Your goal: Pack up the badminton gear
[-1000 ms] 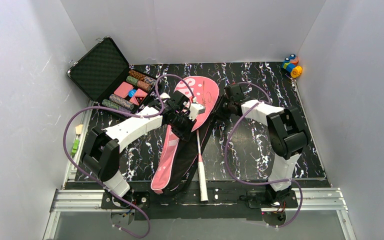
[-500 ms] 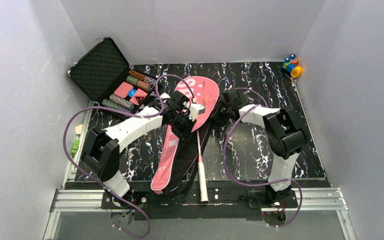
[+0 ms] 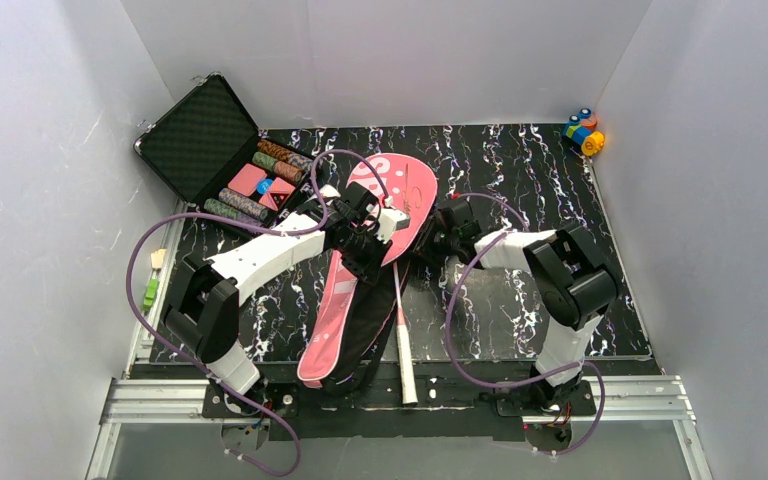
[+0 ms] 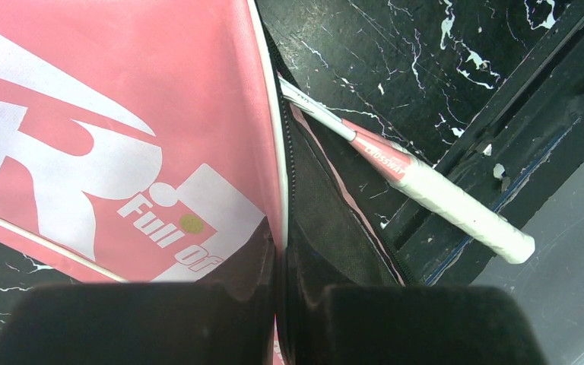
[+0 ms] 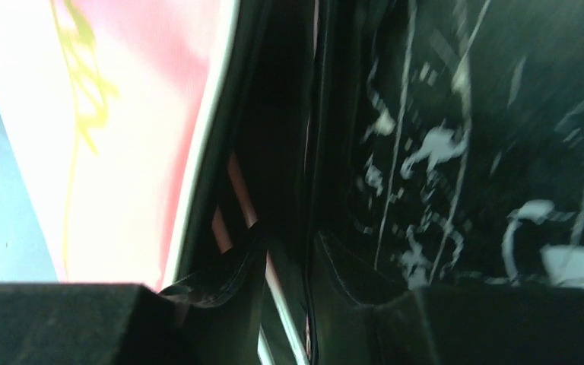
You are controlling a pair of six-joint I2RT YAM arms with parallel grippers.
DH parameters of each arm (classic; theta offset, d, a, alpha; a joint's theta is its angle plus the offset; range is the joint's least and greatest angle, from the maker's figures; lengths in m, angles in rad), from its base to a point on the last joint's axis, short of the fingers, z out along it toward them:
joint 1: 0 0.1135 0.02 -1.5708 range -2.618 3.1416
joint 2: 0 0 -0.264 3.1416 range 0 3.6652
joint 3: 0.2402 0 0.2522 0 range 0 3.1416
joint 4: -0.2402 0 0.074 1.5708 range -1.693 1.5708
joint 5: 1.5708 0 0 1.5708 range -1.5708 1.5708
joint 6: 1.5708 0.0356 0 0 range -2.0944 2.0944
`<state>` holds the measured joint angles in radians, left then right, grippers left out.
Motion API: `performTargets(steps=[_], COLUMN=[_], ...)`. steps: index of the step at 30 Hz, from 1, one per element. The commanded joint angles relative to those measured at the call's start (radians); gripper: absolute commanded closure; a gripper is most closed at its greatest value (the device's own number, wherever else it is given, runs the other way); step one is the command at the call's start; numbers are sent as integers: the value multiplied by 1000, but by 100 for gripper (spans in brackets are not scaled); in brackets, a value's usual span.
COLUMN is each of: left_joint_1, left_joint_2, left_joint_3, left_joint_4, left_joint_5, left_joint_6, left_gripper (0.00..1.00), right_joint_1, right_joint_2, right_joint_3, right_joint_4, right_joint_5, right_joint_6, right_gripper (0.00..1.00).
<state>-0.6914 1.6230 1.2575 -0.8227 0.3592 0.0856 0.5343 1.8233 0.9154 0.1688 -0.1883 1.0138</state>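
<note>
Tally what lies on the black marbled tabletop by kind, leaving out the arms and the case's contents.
Pink racket bag: 1
Racket, white handle sticking out of the bag: 1
Black hard case, open: 1
Small multicoloured object, far right corner: 1
Total: 4

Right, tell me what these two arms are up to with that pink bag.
They are packing badminton gear. The left end effector is shut on the edge of the pink bag, pinching its top flap beside the zip. The right end effector is at the bag's open side, its jaws apart on either side of the black rim. One racket has its shaft running in under the flap, with the white handle sticking out toward the near edge of the table.
</note>
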Motion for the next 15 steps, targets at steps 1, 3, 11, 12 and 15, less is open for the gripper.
performTargets(steps=[1,3,11,12,15], left_joint_1=[-11,-11,-11,-11,-11], left_joint_2=[-51,-51,-52,-52,-50], left_joint_3=[34,34,31,31,34], left_joint_4=[24,24,24,24,24], left_joint_5=[53,53,51,50,49], left_joint_6=[-4,-5,-6,-6,-5], left_gripper=[100,100,100,100,97], right_joint_1=[77,87,99,99,99], right_joint_2=[-24,-45,-181,-203,-266], right_joint_3=[-97,-119,-144,-142,-128], right_joint_4=[-48,-44,-117,-133,-167], right_joint_5=[-77,-83,-54,-44,-26], right_joint_6=[36,46,16,7,-15], right_gripper=[65,67,92,96,99])
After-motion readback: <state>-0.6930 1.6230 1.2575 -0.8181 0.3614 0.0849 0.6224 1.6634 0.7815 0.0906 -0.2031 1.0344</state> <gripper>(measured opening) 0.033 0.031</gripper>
